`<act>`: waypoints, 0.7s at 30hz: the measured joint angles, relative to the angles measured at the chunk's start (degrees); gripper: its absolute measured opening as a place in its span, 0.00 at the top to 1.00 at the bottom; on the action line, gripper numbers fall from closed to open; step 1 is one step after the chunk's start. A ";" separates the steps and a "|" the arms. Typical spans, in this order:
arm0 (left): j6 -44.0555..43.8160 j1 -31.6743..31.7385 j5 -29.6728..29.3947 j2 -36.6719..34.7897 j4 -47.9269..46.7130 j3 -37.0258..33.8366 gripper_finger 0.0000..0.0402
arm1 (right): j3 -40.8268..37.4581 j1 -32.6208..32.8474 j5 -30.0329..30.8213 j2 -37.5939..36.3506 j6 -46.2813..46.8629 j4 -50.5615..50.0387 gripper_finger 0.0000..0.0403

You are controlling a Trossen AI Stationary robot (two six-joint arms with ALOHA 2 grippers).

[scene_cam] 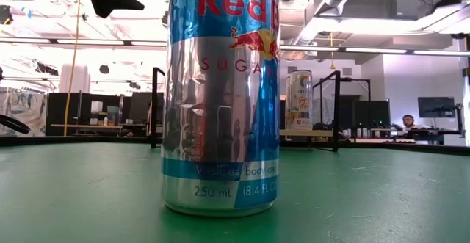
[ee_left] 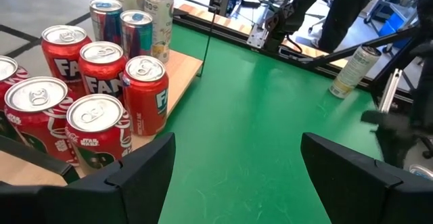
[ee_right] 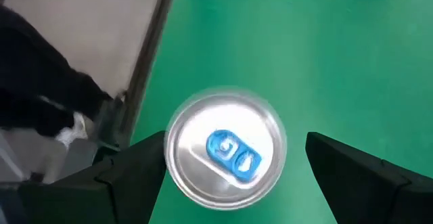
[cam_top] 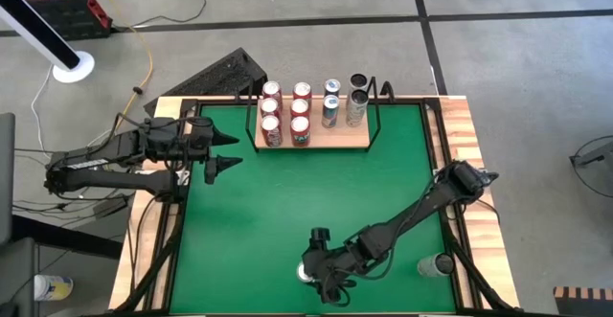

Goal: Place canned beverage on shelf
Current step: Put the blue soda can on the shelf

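A slim blue-and-silver Red Bull can stands upright on its base on the green table, near the front edge. My right gripper is open above it and points down, with a finger on either side of the can's top. Both fingers stand apart from the can. The shelf, a light-wood board with black wire ends, stands at the table's far middle and holds several cans. My left gripper is open and empty just left of the shelf, above the table.
On the shelf stand several red cans at its left and taller cans at its right. Another pale can stands upright near the front right corner. Bare green table lies between the shelf and the Red Bull can.
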 joint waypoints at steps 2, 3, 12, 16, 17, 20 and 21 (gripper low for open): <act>0.00 0.00 -0.02 0.00 0.00 0.00 0.24 | -0.33 0.24 -0.21 0.60 0.05 -1.21 0.08; 0.00 0.00 -0.02 0.00 0.00 0.00 0.24 | -0.35 0.42 -0.17 1.08 0.17 -0.76 0.08; 0.29 0.00 -0.40 0.00 0.00 0.00 0.24 | -0.18 0.78 0.77 1.85 2.09 1.02 0.15; 0.82 0.00 -0.52 0.00 0.15 0.00 0.24 | -0.13 0.51 1.31 1.22 5.29 1.26 0.26; 0.84 0.00 -0.50 0.00 0.13 0.00 0.24 | -0.09 0.31 1.30 1.17 6.44 1.08 0.29; 0.85 0.00 -0.50 0.02 0.11 0.00 0.24 | -0.13 -0.12 1.20 0.10 8.42 -0.52 0.36; 0.85 0.00 -0.54 0.00 0.09 0.00 0.24 | -0.17 -0.35 1.23 -0.20 8.41 -0.85 0.36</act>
